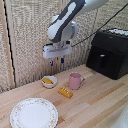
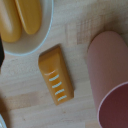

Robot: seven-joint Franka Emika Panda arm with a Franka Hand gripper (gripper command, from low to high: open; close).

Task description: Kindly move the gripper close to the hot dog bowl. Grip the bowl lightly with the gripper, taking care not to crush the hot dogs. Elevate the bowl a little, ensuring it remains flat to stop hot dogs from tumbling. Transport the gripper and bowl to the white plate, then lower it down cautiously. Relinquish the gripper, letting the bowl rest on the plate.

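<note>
Claw (image 1: 57, 61) hangs above hot dog bowl (image 1: 49, 81)

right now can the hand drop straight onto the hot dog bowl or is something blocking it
Probably yes. The hand hangs in the air above the hot dog bowl, with nothing between them. The pink mug and the loose hot dog sit beside the bowl, apart from it, so its rim looks free.

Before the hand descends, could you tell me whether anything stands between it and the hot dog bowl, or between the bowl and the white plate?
Nothing visible does. The hand hangs above the hot dog bowl with open air below. The pink mug and loose hot dog lie toward the exterior view's right, off the path to the white plate.
</note>
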